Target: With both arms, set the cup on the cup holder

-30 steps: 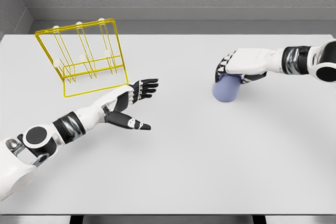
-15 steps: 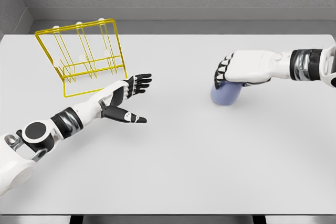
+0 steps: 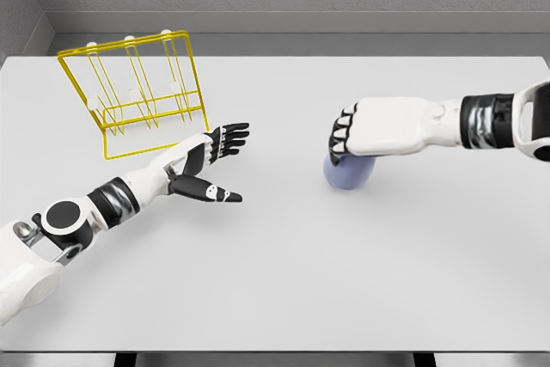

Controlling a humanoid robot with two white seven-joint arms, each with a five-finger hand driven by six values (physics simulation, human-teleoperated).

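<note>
Table [image 3: 284, 281]: white, flat top, filling most of the head view and lying beneath both hands; a grey wall runs along its far edge.

Left arm: white with black joints, entering from the lower left corner and reaching diagonally over the table toward the centre.

Right arm: white with a dark wrist band, entering from the right edge and stretching leftward across the table.

Cup holder [image 3: 133, 92]: yellow wire rack with upright pegs tipped in white, standing on the table up and to the left of the left hand, its near corner just beside that hand's wrist. It is well apart from the right hand, across the table.

Right hand [image 3: 378, 126]: back of the hand upward, dark fingers [image 3: 342, 135] curled down over the upper part of the cup, clamped on it from above.

Left hand [image 3: 206, 165]: palm turned inward, fingers spread and extended, thumb pointing away from them toward the right; it grasps nothing and is well apart from the cup.

Cup [image 3: 348, 174]: pale blue-violet, directly under the right hand, its upper part hidden by the palm and fingers. Whether its base touches the table cannot be told. It is to the right of the left hand, with bare table between them.
</note>
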